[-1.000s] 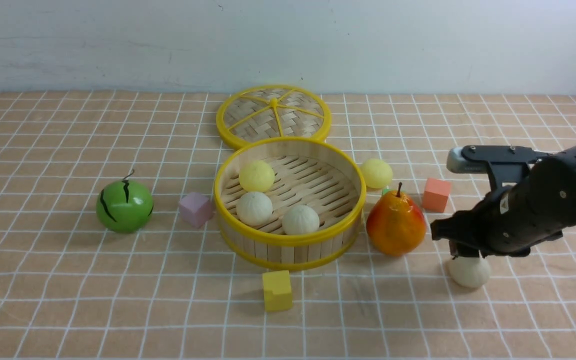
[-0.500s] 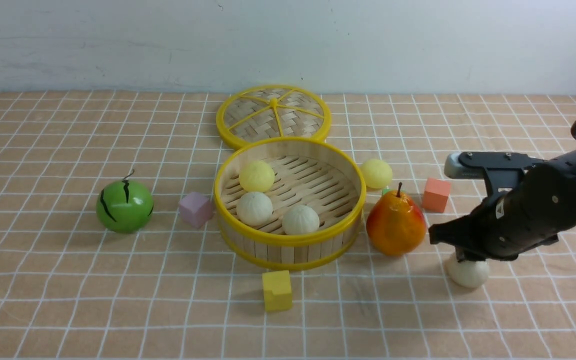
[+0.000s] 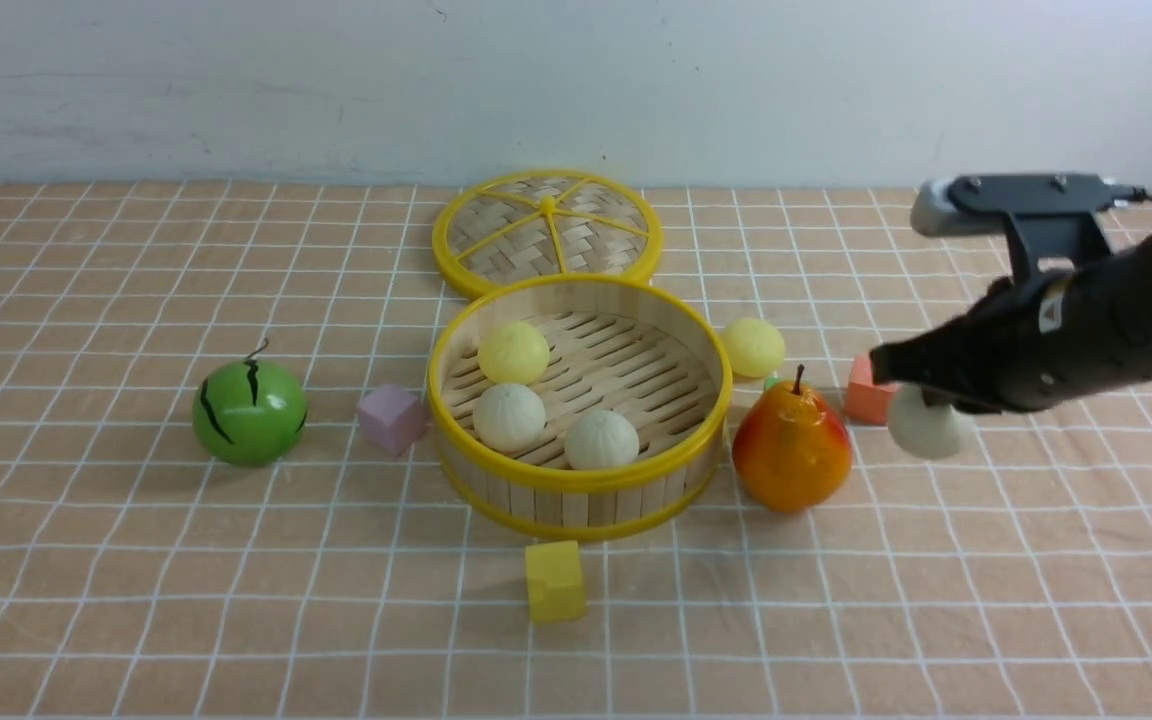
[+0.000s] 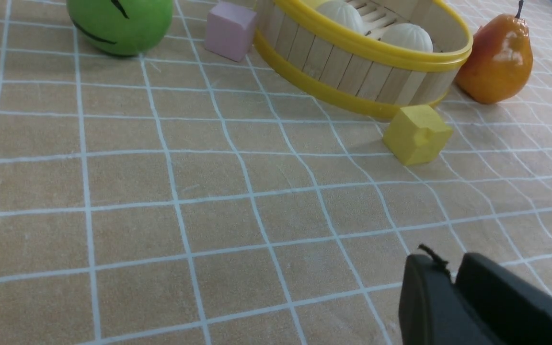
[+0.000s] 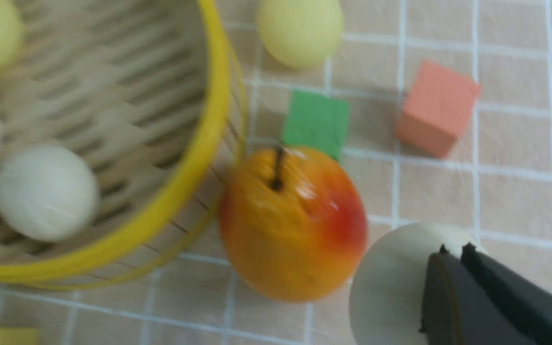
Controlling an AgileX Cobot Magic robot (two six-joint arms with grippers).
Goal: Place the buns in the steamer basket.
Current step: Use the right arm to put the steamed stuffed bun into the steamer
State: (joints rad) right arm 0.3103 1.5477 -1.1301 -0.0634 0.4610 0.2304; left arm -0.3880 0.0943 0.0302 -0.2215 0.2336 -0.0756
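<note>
Off-white bun [image 3: 931, 432] hangs clear of pear [image 3: 792, 455] and basket rim [image 3: 576, 479]

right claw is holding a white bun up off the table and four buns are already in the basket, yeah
Not four: the front view shows three buns in the basket, two white and one yellow. A second yellow bun lies on the table outside it. The right claw does hold a white bun off the table.
</note>
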